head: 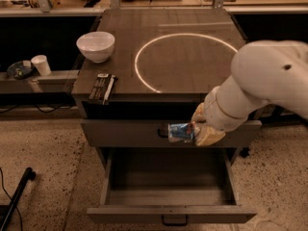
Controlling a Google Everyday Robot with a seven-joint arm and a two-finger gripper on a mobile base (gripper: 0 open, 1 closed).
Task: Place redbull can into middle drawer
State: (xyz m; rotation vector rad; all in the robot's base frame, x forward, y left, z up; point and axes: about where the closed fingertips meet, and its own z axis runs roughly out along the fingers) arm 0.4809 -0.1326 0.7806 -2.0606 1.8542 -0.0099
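My gripper (196, 130) is shut on the redbull can (180, 132), a small blue and silver can held on its side. It hangs in front of the upper grey drawer's face, above the open middle drawer (169, 214). The middle drawer is pulled out, its inside is bare, and its dark handle sits at the bottom centre. My white arm (260, 85) reaches in from the right.
On the cabinet top (144, 28) stand a white bowl (96, 45) at the left and a flat dark object (102, 87) near the front left edge. A white ring is marked on the top. A paper cup (41, 64) sits on a low shelf at left.
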